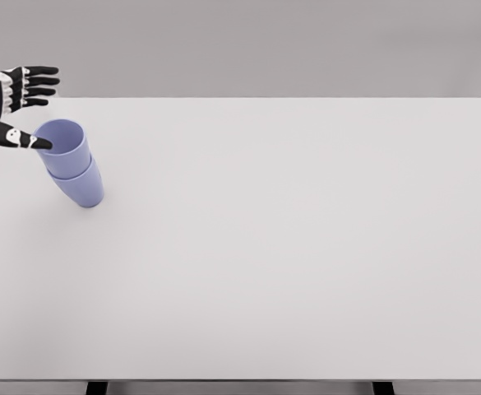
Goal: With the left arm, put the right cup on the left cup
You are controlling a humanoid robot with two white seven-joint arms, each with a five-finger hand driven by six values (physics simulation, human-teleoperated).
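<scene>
I see the upper cup (62,145) nested in the lower cup (84,188); my left hand (14,103) beside it is spread, holding nothing. Stacking looks done.

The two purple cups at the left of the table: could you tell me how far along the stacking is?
Done: the upper cup sits nested in the lower cup on the table. In hand: nothing; the left hand is open beside the stack, thumb near the rim. Left: only pulling the arm clear. The right arm is out of view.
</scene>
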